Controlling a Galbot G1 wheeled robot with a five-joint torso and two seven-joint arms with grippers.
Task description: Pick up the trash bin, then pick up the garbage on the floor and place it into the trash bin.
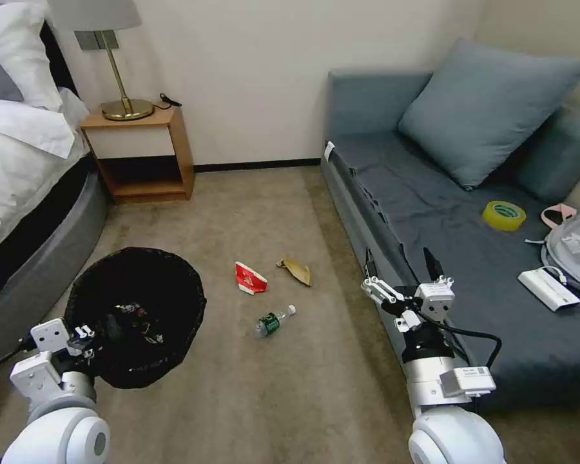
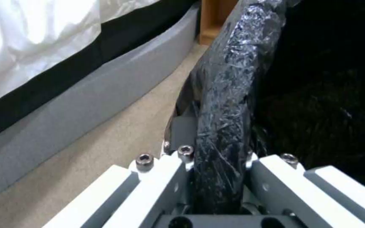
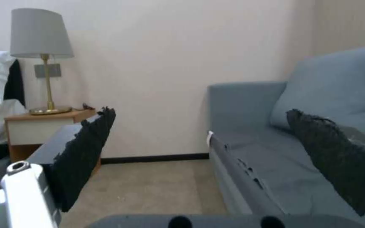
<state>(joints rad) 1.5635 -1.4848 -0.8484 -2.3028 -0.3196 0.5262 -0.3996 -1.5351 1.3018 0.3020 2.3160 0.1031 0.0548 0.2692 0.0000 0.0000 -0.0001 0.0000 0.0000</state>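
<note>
Trash bin [image 1: 135, 316] is at the left, close to the bed [image 1: 26, 193], and the left gripper [image 1: 87, 338] is clamped on its near rim. In the left wrist view the rolled edge of the black bag [image 2: 225, 104] runs straight between the two white fingers [image 2: 165, 177], which press on it from both sides. So I judge the first step, taking hold of the bin, is done or almost done, though I cannot tell if the bin is lifted off the floor. The bin is round, and its crinkly black liner is folded over the rim. Some small dark and coloured bits lie at the bottom; I cannot tell what they are.

To the right of the bin, on the open carpet, three pieces of garbage remain. The red-and-white carton [image 1: 250, 278] lies flat, the brown paper scrap [image 1: 295, 270] is just beside it, and the clear bottle [image 1: 274, 320] with a green label lies on its side, a little nearer to the robot.

Further right, the right gripper [image 1: 403, 274] hangs in the air at the edge of the sofa [image 1: 432, 212], with its dark fingers [image 3: 85, 152] spread wide and holding nothing. The next move, as I judge it, asks this arm to go down to the floor and to the left. The bottle may roll when touched, and the flat carton gives little to pinch.
</note>
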